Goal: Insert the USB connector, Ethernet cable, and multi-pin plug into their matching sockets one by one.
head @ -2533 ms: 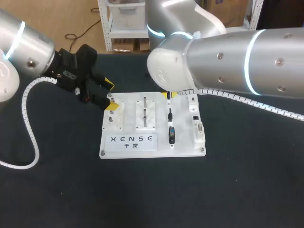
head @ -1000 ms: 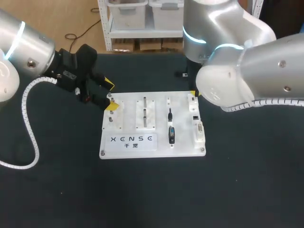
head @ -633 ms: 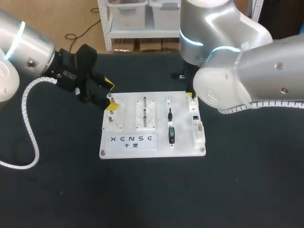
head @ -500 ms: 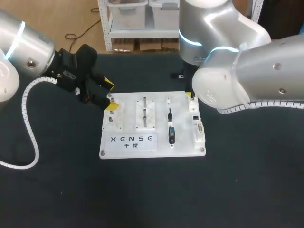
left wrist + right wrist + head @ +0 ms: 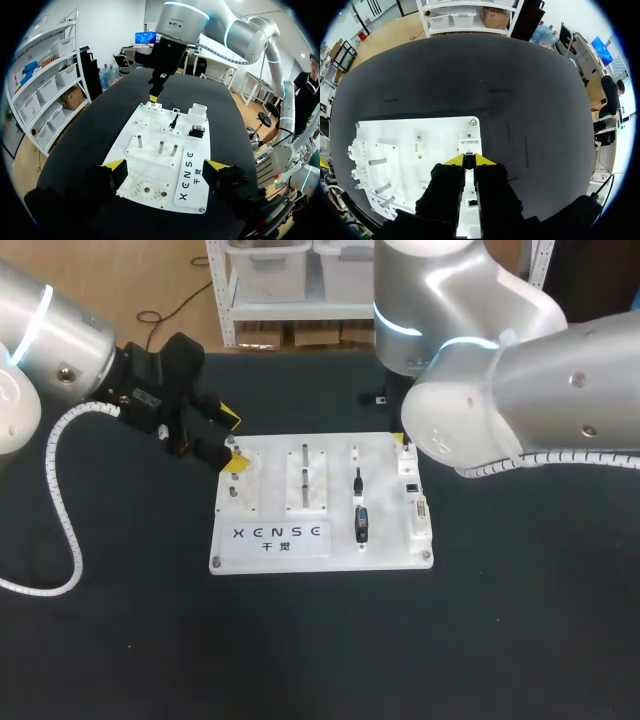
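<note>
At your left, the left gripper [image 5: 232, 440] is hanging with its fingers spread wide over the left end of the white board [image 5: 335, 554], gripping nothing. The board is lying flat on the dark table [image 5: 120, 640], with upright pegs [image 5: 304, 478] standing in its middle blocks.

Just right of those, a slim black connector [image 5: 357, 480] and, nearer the robot, the multi-pin plug [image 5: 360, 524] are sitting in their holders. Both are lying apart from the row of sockets [image 5: 420, 512] along the right edge. So you are looking at a job barely under way. Those two are waiting to go in, and the sockets in plain view are looking unfilled.

At the board's far right corner, the right gripper [image 5: 469, 160] is poised above the farthest socket with its fingers drawn almost together. Something small and dark is showing at the tips, but you cannot tell whether it is the third connector. The right arm's bulky elbow is hanging over that side of the board.
</note>
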